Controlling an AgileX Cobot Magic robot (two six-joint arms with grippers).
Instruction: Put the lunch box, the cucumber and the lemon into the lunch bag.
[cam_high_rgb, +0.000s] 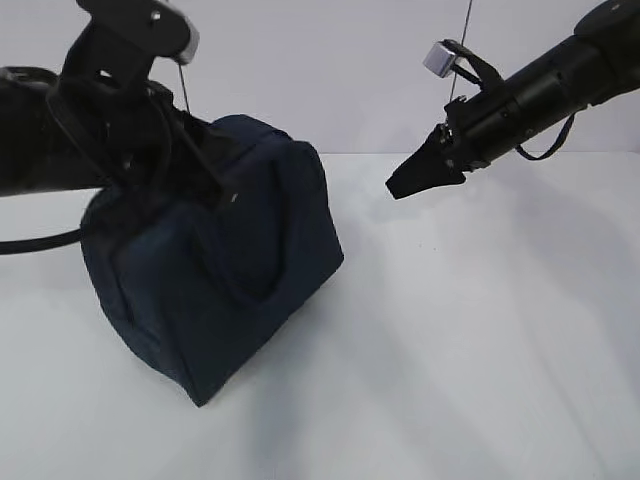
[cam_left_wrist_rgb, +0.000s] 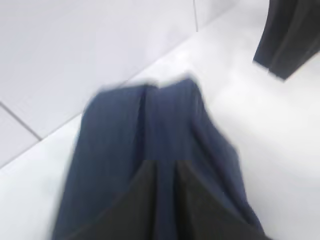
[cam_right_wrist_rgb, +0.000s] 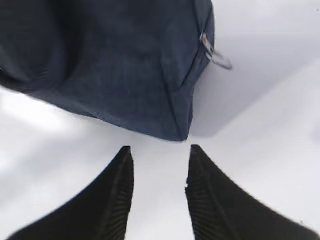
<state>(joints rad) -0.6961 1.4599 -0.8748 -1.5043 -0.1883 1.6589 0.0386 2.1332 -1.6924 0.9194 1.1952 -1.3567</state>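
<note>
Currently, the lunch bag (cam_high_rgb: 215, 265) stands tilted on the white table (cam_high_rgb: 480, 330), left of centre. The left gripper (cam_left_wrist_rgb: 165, 200) sits at the bag's top, its fingers (cam_left_wrist_rgb: 140, 200) nearly together around a fold of navy fabric. The right gripper (cam_right_wrist_rgb: 160, 195) hangs in the air well apart from the bag, jaws spread and empty. A metal zipper ring (cam_right_wrist_rgb: 215, 52) hangs at the bag's edge.
</note>
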